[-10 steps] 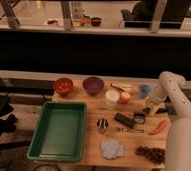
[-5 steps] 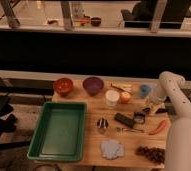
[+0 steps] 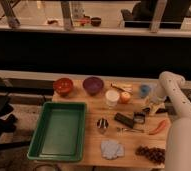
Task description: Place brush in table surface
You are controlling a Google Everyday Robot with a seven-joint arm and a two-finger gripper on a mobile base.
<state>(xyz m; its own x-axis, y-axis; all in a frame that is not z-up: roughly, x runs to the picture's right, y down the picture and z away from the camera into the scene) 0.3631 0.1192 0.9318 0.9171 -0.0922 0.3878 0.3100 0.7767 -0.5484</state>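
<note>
Bearing: found small dark slim-handled brush (image 3: 140, 117) just at 8 o'clock of end effector (image 3: 152, 108), handle pointing 2 o'clock; couldn't tell grip state.

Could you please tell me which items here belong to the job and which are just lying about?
Job: brush, table surface, gripper just right of the brush.
Lying about: green tray, black block, carrot, metal utensil, red bowl, purple bowl, cloth.

Gripper (image 3: 152, 107): I see it low at the right edge of the table surface (image 3: 96, 107), just behind the carrot (image 3: 159, 126).
Brush (image 3: 139, 118): just beside the gripper, right of the black block (image 3: 123, 120).
Green tray (image 3: 59, 131): left side.
</note>
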